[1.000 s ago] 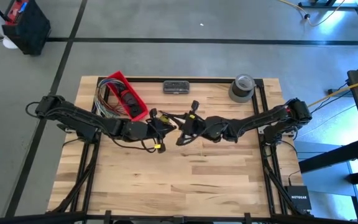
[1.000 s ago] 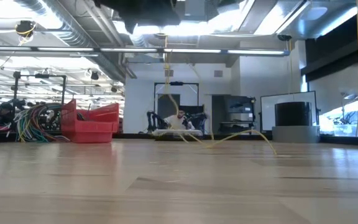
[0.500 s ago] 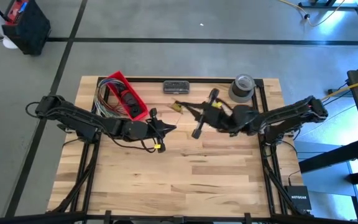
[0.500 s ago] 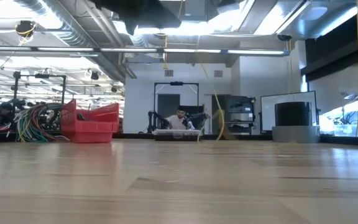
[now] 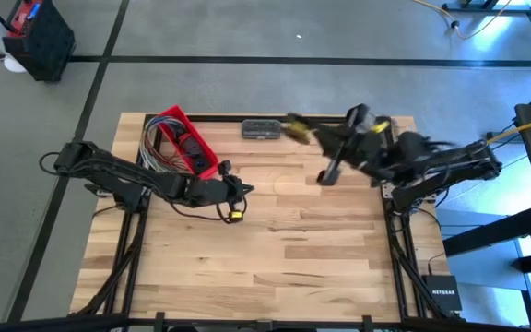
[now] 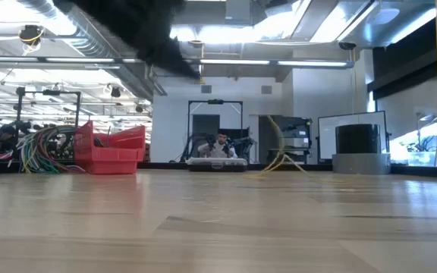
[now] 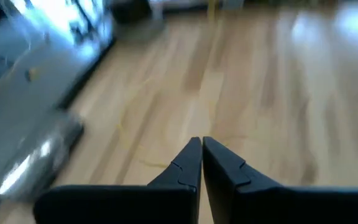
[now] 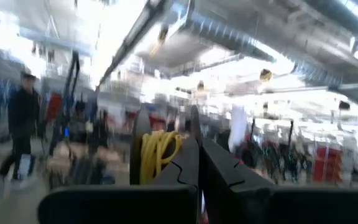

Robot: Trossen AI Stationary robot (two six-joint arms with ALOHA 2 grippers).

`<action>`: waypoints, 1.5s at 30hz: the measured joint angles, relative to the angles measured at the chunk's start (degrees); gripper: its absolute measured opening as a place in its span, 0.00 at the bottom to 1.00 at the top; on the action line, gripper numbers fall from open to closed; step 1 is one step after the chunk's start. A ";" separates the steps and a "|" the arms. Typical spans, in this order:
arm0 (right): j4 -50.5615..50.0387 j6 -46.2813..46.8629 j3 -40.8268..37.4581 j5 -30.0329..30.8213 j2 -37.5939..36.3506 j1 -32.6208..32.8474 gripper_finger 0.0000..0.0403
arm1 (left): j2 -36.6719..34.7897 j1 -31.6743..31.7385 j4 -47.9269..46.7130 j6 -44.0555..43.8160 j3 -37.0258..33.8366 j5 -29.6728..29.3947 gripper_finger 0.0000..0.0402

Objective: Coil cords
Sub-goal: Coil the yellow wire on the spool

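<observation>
Wooden table (image 5: 275, 249) lies under me, a red bin (image 5: 184, 140) at its far left. My right gripper (image 8: 197, 152), fingers together, is lifted near the far edge trailing the cords (image 6: 279, 155). My left gripper (image 7: 201, 149), pinched together, hovers mid-table.

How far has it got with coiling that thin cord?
Part of it is coiled already. The rest rises loose from the table, apparently lifted by the right gripper, jaws shut, raised near the far edge. The left gripper hovers mid-table, jaws shut. The loose rest is left to loop.
</observation>
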 joint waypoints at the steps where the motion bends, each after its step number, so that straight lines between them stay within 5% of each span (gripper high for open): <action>1: -0.36 0.01 0.97 -0.24 -0.31 -0.02 0.01 | 0.31 0.20 -2.14 0.04 -0.12 -0.02 0.02; 14: -12.23 -1.00 5.24 0.87 0.28 -0.02 0.01 | -0.03 1.21 -10.99 -3.84 0.23 0.55 0.03; 20: -18.58 -1.00 5.21 2.88 0.33 -0.07 0.01 | 0.80 1.21 -9.98 -5.72 0.25 7.56 0.18; 27: -24.56 0.23 1.17 4.27 0.71 -0.07 0.01 | -0.95 1.29 -7.67 -1.54 1.39 7.63 0.32; 32: -12.65 0.25 -9.06 -0.07 0.76 -0.80 0.01 | -1.96 -0.45 7.17 3.51 0.20 7.61 0.33; 38: 14.24 2.54 -22.06 -9.93 4.28 -2.74 0.01 | -1.38 -2.32 29.20 8.68 -5.38 7.73 0.33; 45: 30.13 3.33 -22.46 -14.65 14.62 -2.73 0.01 | 1.19 -2.22 36.62 8.83 -6.53 13.52 0.33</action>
